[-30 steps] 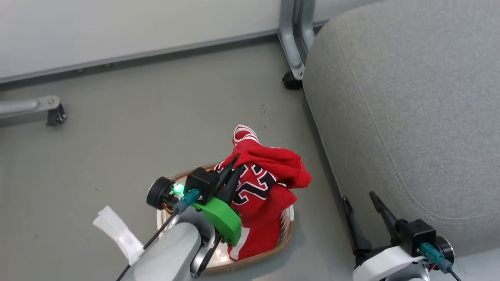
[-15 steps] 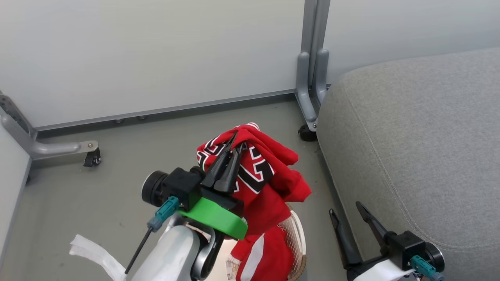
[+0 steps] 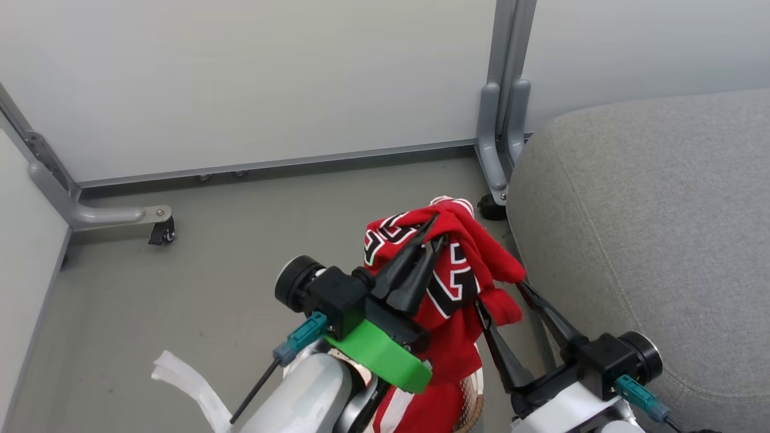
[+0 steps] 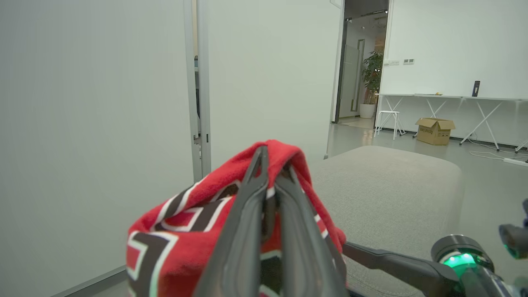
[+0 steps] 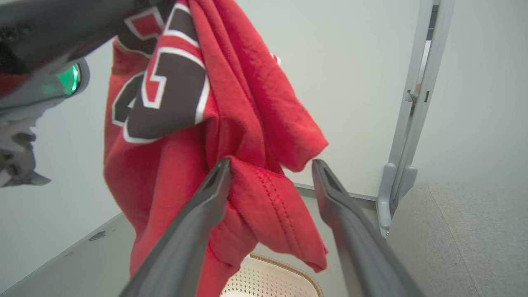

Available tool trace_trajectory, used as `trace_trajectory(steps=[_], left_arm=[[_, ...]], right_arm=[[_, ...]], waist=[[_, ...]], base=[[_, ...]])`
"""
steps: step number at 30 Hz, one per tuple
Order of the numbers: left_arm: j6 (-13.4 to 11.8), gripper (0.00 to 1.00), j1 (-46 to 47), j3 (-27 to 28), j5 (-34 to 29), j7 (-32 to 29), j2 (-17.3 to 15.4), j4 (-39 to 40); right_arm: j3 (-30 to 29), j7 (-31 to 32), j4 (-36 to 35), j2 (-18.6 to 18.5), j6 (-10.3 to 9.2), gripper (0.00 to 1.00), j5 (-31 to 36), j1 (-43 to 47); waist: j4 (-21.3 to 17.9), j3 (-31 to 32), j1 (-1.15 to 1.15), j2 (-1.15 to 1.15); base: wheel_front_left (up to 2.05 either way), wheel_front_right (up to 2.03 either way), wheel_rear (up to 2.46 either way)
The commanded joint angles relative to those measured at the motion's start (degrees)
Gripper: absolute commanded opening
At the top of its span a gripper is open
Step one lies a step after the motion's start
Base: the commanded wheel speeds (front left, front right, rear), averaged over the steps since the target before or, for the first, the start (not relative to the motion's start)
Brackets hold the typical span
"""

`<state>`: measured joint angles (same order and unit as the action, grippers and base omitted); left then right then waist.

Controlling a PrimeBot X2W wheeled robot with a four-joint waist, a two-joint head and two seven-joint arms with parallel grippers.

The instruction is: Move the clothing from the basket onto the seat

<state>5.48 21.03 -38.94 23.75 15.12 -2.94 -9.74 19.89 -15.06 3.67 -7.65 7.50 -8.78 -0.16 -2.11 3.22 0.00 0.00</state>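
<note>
Two grippers: the left gripper (image 3: 436, 231) and the right gripper (image 3: 499, 294) are close together, just left of the seat in the head view
Left jaws: pressed together on a bunched fold of the red jersey with a black-and-white number (image 3: 460, 279), which hangs from the fingertips
Right jaws: spread wide, with a hanging hem of the jersey between the two dark fingers; in the right wrist view one finger (image 5: 198, 214) touches the cloth and the other stands apart from it
Clothing: the jersey is lifted, beside the large grey fabric-upholstered seat cushion (image 3: 649, 228) and not on it
Basket: the cream-white perforated plastic basket with a brown woven-look rim (image 5: 268, 280) lies below the jersey, mostly hidden by cloth and arms and cut by the bottom edge
Hard to make out: the number is creased, so its digits do not read whole; red cloth with a white stripe (image 3: 394, 412) at the basket is cut off, and I cannot tell whether it is a second garment
Behind: white panels on a grey metal post (image 3: 502, 120)
</note>
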Motion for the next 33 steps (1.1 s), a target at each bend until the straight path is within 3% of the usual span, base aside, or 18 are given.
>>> trace_trajectory(steps=[1,8,17,18,19,20,33], left_arm=[[-0.1,0.0,1.3,-0.8,0.6,0.0,0.0,0.4],[-0.8,0.0,2.9,-6.2,3.1,0.0,0.0,0.9],[-1.4,0.0,4.2,-9.1,5.1,0.0,0.0,0.7],[-1.4,0.0,4.3,-9.3,5.3,0.0,0.0,0.5],[-1.4,0.0,4.3,-9.4,5.5,0.1,0.0,0.4],[-1.5,0.0,4.3,-9.5,5.5,0.0,0.0,-0.1],[-2.2,0.0,2.9,-9.1,5.9,0.0,0.0,-5.2]], right_arm=[[0.6,-0.2,0.1,-0.1,-0.01,1.0,-0.6,-0.6],[5.2,-0.2,1.0,-1.3,-0.02,1.0,-3.7,-1.9],[8.6,-0.2,1.1,-3.0,-0.01,1.0,-7.8,-3.4],[8.7,-0.2,1.4,-3.1,-0.01,0.89,-8.0,-3.5],[8.7,-0.2,1.6,-3.1,-0.01,0.41,-8.0,-3.6],[8.9,-0.2,2.3,-3.4,-0.01,0.0,-8.2,-3.5],[7.4,-0.2,2.8,-2.9,-0.01,0.0,-9.0,-1.5]], waist=[[0.5,-0.1,0.0,0.0],[1.3,-0.2,0.0,0.0],[1.8,-0.2,0.0,0.0],[1.8,-0.1,0.0,0.0],[1.9,-0.1,0.0,0.0],[1.9,-0.1,0.0,0.0],[1.3,0.1,0.0,0.0]], base=[[0.0,0.0,0.0],[0.0,0.0,0.0],[0.0,0.0,0.0],[0.0,0.0,0.0],[0.0,0.0,0.0],[0.0,0.0,0.0],[0.0,0.0,0.0]])
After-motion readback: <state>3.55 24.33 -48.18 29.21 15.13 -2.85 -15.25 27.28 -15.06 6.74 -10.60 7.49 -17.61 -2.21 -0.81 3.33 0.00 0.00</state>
